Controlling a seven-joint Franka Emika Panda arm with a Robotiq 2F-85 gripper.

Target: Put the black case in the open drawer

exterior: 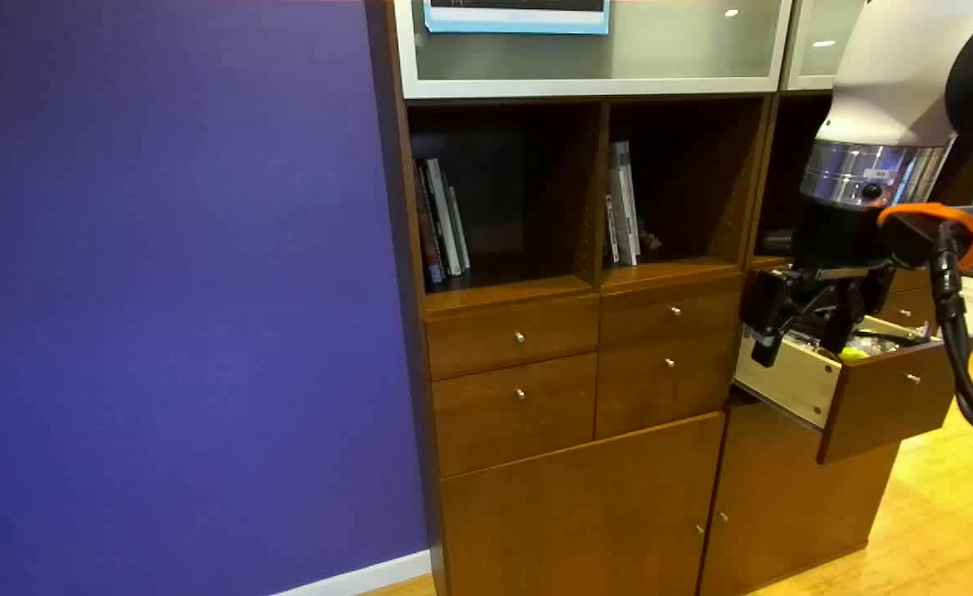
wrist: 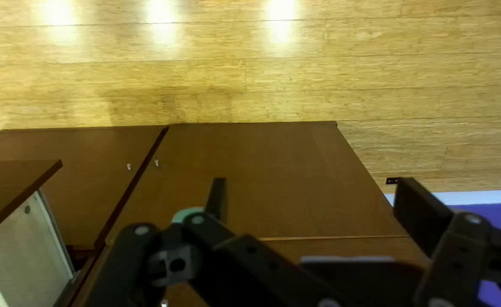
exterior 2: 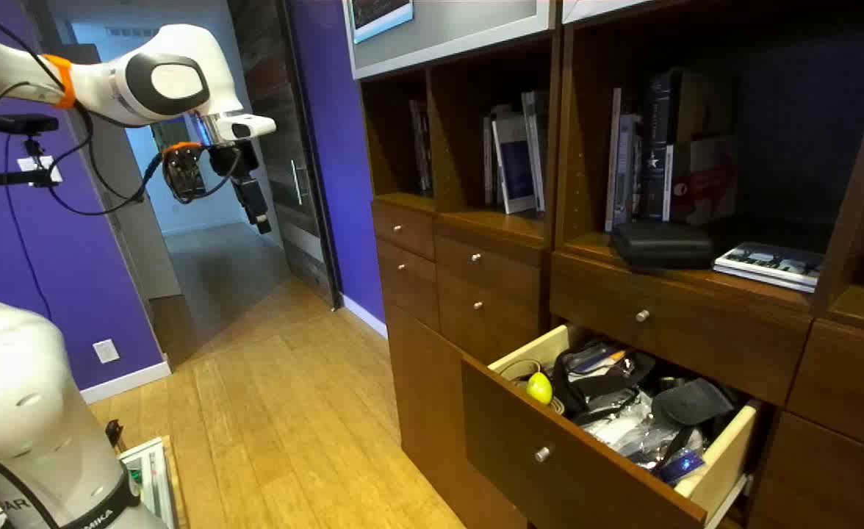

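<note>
The black case [exterior 2: 663, 245] lies flat on the open shelf above the drawers, its front edge at or slightly past the shelf lip. A dark shape beside the arm on that shelf in an exterior view may be part of it. The open drawer [exterior 2: 509, 433] is pulled out below, with a pale knob and pale-wood sides. It also shows in an exterior view [exterior: 892, 414] and at the left of the wrist view [wrist: 27, 251]. My gripper [wrist: 312, 183] is open and empty, pointing down. In an exterior view the gripper [exterior 2: 261, 220] hangs well away from case and drawer.
The drawer holds a yellow-green item [exterior 2: 539, 388], dark pouches and clear plastic bags. A closed drawer front [exterior 2: 682, 330] lies between shelf and open drawer. Books [exterior 2: 660, 147] stand behind the case, and flat white-edged books [exterior 2: 770, 266] lie beside it.
</note>
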